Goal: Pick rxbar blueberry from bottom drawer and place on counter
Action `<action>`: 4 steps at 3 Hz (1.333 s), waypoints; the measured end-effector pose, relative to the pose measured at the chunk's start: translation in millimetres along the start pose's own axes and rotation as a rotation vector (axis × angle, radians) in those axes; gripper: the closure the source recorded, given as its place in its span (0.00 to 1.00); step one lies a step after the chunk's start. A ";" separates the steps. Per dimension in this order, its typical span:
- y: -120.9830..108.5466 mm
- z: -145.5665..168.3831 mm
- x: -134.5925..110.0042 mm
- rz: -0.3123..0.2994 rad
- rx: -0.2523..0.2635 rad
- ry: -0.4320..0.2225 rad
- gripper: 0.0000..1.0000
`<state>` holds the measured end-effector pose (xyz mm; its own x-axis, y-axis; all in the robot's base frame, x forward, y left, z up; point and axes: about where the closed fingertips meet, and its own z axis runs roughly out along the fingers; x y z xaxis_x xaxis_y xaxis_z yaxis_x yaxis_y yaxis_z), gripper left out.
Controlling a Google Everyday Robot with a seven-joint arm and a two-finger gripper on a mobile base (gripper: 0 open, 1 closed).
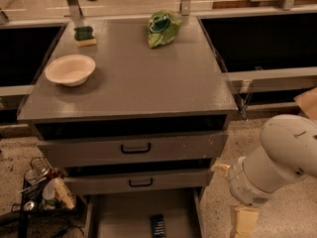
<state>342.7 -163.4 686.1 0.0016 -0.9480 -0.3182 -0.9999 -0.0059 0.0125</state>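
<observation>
1 rxbar (158, 226) lay flat on the floor of the open bottom drawer (124, 214), slightly right of the drawer's centre line and partly cut off by the lower edge of the view. Its long axis ran front to back, parallel to the drawer's side walls.

2 upper drawers (135, 148) were closed, each with a black handle. The counter (133, 83) above them carried 3 items: a bowl (70, 69) at the left, a sponge (84, 35) at the rear left and a green bag (163, 28) at the rear centre. The front and centre of the counter showed bare grey surface.

1 arm (277, 162) stood to the right of the cabinet, outside the drawer's right wall, with a gripper finger reaching the bottom edge of the view. The gripper was visible at the lower right, its pale fingers fully open.

The rxbar lay to the left of the arm, near but apart, with the drawer wall between them. By judgement, the next move required travel left over that wall, then a descent with the jaws set across the bar's short axis.
</observation>
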 end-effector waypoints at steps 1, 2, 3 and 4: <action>-15.8 33.5 -9.6 0.022 0.005 -0.096 0.00; -28.8 49.3 -18.6 0.030 0.014 -0.139 0.00; -38.1 60.4 -24.9 0.042 0.016 -0.192 0.00; -37.9 61.1 -25.0 0.043 0.014 -0.193 0.00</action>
<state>379.7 -120.0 635.7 -0.0423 -0.8685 -0.4939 -0.9991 0.0391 0.0168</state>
